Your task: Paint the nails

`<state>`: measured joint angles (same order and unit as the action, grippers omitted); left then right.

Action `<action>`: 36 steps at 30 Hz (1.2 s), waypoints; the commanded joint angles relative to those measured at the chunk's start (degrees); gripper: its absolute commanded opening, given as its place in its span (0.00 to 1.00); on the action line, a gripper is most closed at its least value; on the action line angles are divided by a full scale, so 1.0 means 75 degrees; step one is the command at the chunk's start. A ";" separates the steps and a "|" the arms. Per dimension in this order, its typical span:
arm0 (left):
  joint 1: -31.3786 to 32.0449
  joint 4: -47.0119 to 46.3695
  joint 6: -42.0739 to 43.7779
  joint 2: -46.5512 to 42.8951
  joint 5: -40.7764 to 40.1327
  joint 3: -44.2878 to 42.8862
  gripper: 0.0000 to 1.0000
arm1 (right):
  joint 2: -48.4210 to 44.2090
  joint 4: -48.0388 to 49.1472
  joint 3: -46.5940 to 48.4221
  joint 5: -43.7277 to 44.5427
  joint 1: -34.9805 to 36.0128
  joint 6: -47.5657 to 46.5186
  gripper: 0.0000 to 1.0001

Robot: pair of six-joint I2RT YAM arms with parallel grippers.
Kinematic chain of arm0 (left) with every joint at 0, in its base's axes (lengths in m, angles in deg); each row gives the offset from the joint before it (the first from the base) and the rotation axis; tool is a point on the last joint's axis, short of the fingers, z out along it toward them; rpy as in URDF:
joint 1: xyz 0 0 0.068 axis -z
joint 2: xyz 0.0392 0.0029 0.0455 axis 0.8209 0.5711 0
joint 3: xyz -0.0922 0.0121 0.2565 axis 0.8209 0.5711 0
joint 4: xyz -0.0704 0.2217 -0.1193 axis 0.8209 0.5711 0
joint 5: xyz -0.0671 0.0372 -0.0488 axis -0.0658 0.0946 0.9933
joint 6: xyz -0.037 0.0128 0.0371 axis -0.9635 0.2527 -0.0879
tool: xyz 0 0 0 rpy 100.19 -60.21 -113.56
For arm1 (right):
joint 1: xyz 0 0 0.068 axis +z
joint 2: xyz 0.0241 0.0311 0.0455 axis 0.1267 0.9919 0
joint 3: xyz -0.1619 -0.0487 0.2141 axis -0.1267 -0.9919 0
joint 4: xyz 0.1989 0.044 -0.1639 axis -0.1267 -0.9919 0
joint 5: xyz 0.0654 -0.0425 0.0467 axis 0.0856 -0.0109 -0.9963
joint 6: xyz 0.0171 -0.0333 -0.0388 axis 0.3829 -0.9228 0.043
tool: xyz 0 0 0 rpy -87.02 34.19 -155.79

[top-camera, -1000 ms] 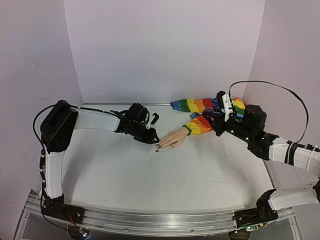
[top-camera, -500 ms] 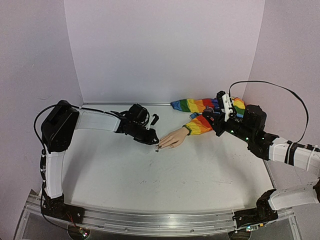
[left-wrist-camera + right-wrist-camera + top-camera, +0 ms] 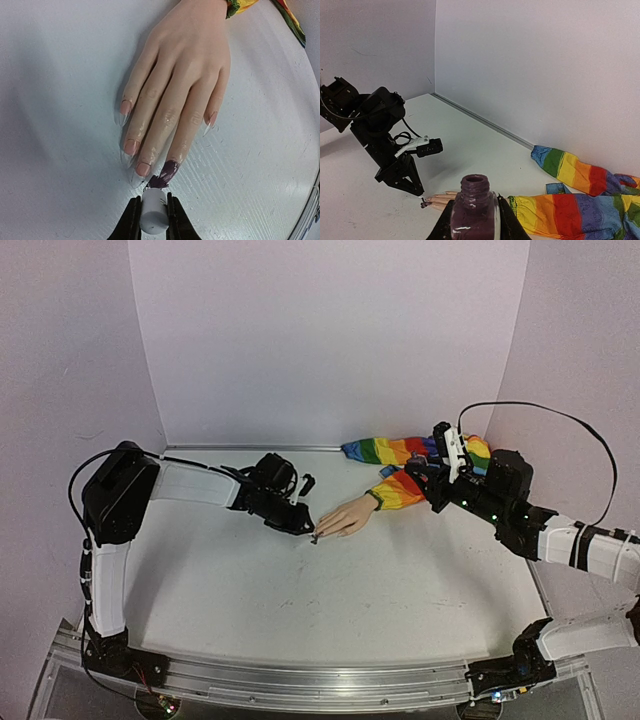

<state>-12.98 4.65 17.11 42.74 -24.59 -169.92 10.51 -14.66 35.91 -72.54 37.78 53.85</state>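
The pale mannequin hand (image 3: 175,85) lies palm down on the white table, fingers pointing at my left gripper. Most of its nails (image 3: 131,146) are bare. The index-finger nail (image 3: 169,171) is dark purple, with purple smeared past its tip. My left gripper (image 3: 152,201) is shut on the white brush cap (image 3: 153,215), and the bristles (image 3: 156,183) touch that nail's tip. From above, the left gripper (image 3: 298,524) sits just left of the hand (image 3: 345,517). My right gripper (image 3: 475,212) is shut on the open purple polish bottle (image 3: 474,200), held above the rainbow sleeve (image 3: 400,475).
The sleeve (image 3: 580,210) runs right toward the back wall. Lilac walls close the back and both sides. A metal rail (image 3: 300,680) lines the near edge. A black cable (image 3: 540,415) arcs over the right arm.
My left wrist has shifted slightly left and nearer, while the brush tip stays at the fingertip. The right arm and bottle have not moved.
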 commanded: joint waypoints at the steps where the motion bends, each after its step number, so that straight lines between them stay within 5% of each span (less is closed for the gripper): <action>1: -0.0024 -0.0153 0.0107 -0.0583 -0.0260 0.0092 0.00 | -0.0132 0.0560 0.0065 -0.0073 -0.0045 0.0042 0.00; 14: -0.0048 0.0059 -0.0361 -0.2497 -0.0232 0.0589 0.00 | -0.0300 0.0483 0.0090 -0.0175 -0.0047 0.0037 0.00; 22: -0.0031 0.1076 -0.0894 -0.3248 0.1898 0.0244 0.00 | -0.0084 0.0390 0.0320 -0.1425 -0.0028 0.0348 0.00; 26: 0.0113 0.1065 -0.1020 -0.3802 0.2087 0.0371 0.00 | 0.0212 0.0392 0.0580 -0.2275 0.0030 0.0736 0.00; 36: 0.0195 0.1358 -0.0959 -0.4846 0.2612 0.0199 0.00 | 0.1196 0.1437 0.0777 -0.2178 0.1938 0.1621 0.00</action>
<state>-11.71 13.39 9.78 10.28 -8.30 -166.09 17.20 -11.80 38.42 -87.78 47.31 62.94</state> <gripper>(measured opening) 0.151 0.218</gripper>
